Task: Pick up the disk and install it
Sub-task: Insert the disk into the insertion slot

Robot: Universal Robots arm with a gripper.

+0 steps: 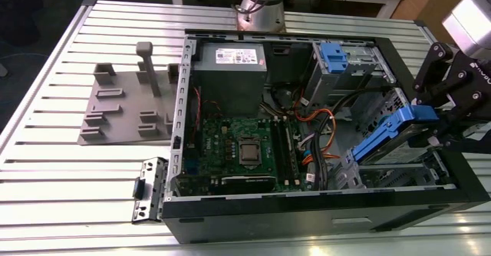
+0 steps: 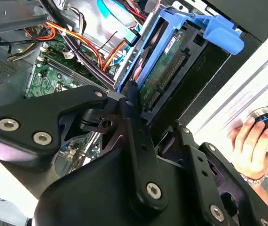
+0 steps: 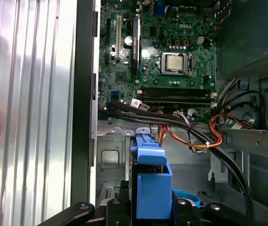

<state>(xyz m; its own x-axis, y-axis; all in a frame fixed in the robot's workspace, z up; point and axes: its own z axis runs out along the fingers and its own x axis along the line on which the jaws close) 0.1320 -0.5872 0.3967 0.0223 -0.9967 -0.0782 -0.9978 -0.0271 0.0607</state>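
The disk [image 1: 389, 130], a flat drive in a blue plastic carrier, hangs tilted over the open computer case [image 1: 307, 210], near the case wall on the exterior view's right. My gripper [image 1: 434, 121] is shut on it from that side. In the second wrist view the disk [image 2: 168, 70] shows its green circuit underside and connector, with a black finger [image 2: 130, 113] against its edge. The first wrist view has the blue carrier [image 3: 152, 181] between my gripper's two black fingers [image 3: 113, 207], above the grey floor of the case.
Inside the case are a green motherboard [image 1: 245, 146], a grey power supply [image 1: 230, 66], a blue-fronted drive cage [image 1: 341, 60] and orange and black cables [image 1: 322, 132]. A grey fixture plate [image 1: 126, 103] lies on the slatted table. A person's hand [image 2: 254, 141] rests on a knob.
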